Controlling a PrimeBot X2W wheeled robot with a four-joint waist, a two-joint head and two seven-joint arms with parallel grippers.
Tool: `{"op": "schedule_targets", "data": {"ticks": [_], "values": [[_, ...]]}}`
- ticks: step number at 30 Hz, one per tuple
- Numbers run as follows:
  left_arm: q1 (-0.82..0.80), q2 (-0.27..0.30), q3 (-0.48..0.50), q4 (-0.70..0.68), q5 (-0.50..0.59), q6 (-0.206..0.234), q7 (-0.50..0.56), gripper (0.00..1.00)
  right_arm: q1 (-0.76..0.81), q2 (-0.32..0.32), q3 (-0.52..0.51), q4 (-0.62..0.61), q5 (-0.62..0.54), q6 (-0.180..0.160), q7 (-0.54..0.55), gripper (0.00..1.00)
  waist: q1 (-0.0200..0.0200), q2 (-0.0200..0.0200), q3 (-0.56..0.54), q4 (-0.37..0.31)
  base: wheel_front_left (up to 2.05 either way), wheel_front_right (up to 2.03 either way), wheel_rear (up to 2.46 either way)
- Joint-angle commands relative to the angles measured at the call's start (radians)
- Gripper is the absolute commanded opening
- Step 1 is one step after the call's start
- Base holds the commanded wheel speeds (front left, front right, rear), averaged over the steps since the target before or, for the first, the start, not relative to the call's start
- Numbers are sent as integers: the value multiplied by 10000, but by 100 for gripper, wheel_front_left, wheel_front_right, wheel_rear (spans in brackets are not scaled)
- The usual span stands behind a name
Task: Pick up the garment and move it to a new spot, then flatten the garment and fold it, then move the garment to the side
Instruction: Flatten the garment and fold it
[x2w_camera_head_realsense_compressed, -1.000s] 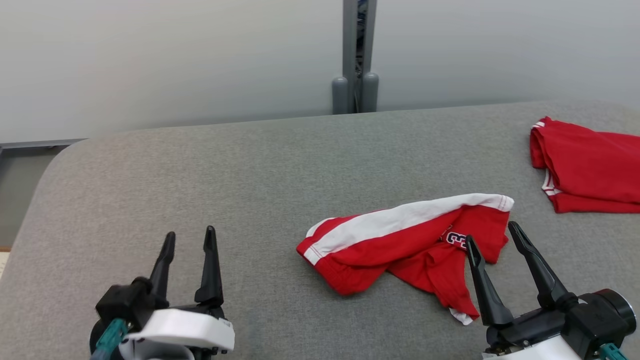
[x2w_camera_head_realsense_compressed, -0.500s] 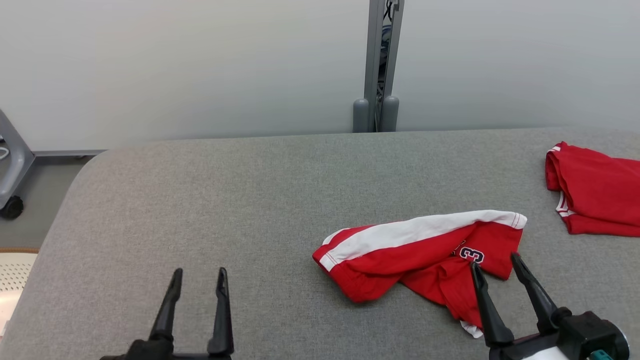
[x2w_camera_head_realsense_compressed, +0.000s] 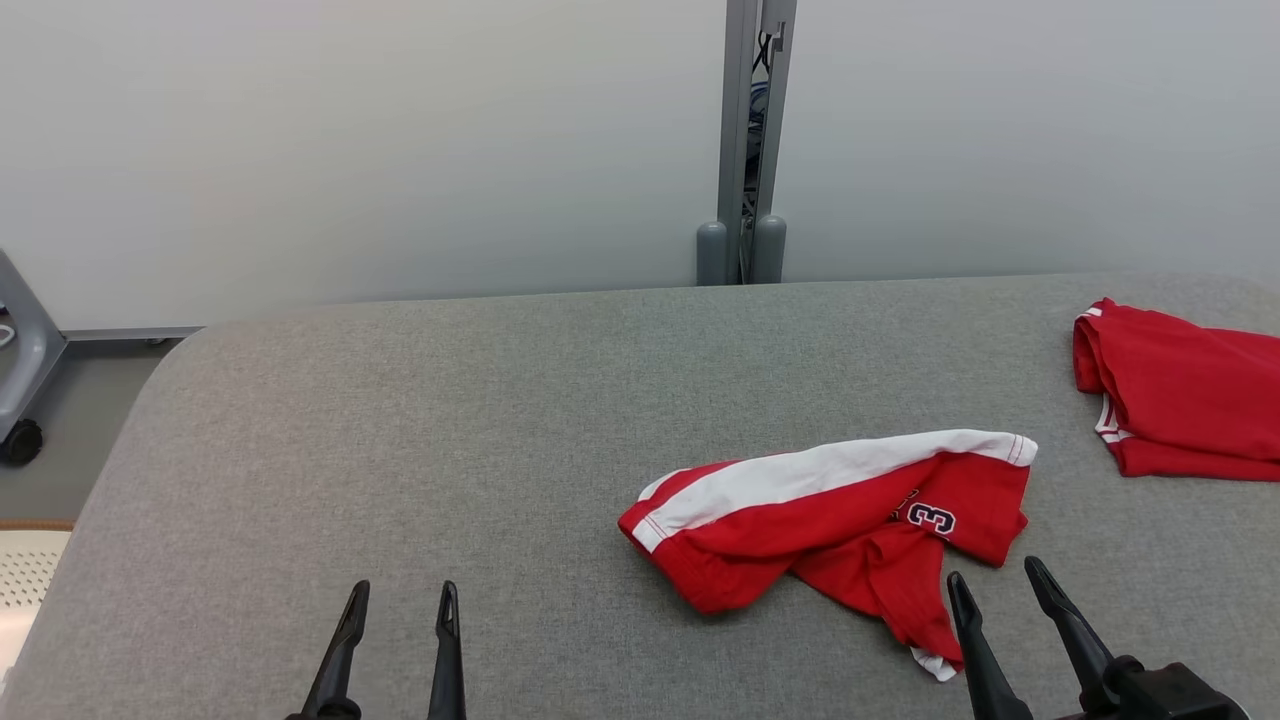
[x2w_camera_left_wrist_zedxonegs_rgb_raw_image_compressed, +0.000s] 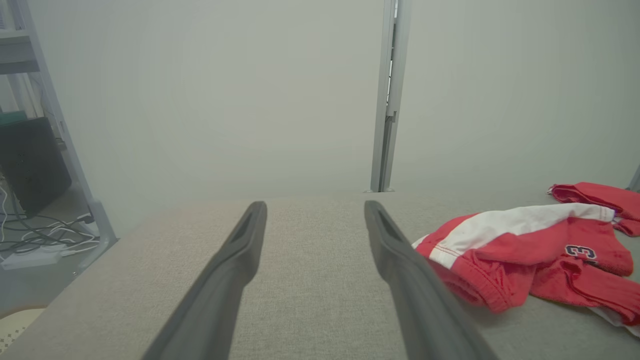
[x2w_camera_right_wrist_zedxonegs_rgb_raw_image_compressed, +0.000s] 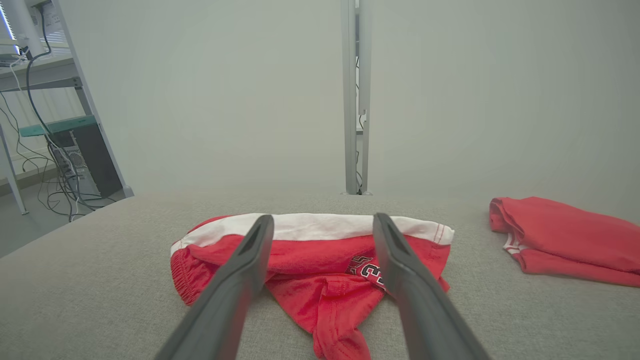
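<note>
Garment soft, light, crumpled; we'd pinch white band edge. Right gripper, left gripper: jaws parted, empty.

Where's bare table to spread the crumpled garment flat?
Left half of the grey table is bare, from the open left gripper to the far edge. A narrower strip lies behind the crumpled garment. The right is crowded: the folded red garment sits there, and the open right gripper points at the crumpled one's near edge.
</note>
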Motion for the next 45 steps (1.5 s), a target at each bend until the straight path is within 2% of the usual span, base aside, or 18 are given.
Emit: {"op": "schedule_targets", "data": {"ticks": [1, 15, 23, 25, 27, 29, 34, 45], "values": [[44, 20, 56, -27, 123, -86, -33, 100, 90, -24, -38, -57, 16, -3, -47, 100, 0, -1, 8, -20, 0, 0, 0], [57, -11, -64, 331, -72, -62, -34, 100, 39, -20, 54, -138, -11, -3, -47, 100, 0, -1, 37, -56, 0, 0, 0], [-512, -8, -666, 1171, -972, -491, -34, 100, -170, -21, 115, -127, -96, -3, -49, 100, 0, -1, 209, -131, 0, 0, 0], [-749, -10, -962, 1519, -1459, -666, -34, 100, -241, -22, 123, -130, -128, -3, -47, 100, 0, -1, 289, -180, 0, 0, 0], [-1232, -7, -1465, 2031, -2736, -1016, -34, 100, -298, -22, 180, -122, -209, -3, -47, 100, 0, -1, 420, -291, 0, 0, 0], [-1553, -5, -1779, 2341, -3322, -1155, -34, 100, -326, -40, 132, -111, -258, -3, -49, 100, 0, -1, 492, -356, 0, 0, 0], [-2371, -3, -2482, 3227, -4283, -1367, 46, 100, -475, -88, 112, -149, -305, -3, -47, 100, 0, -1, 710, -538, 0, 0, 0], [-4113, -1, -3518, 4578, -8286, -1800, 1187, 100, -744, -217, 188, -236, -346, -3, -47, 100, 0, -1, 1372, -840, 0, 0, 0]]}}
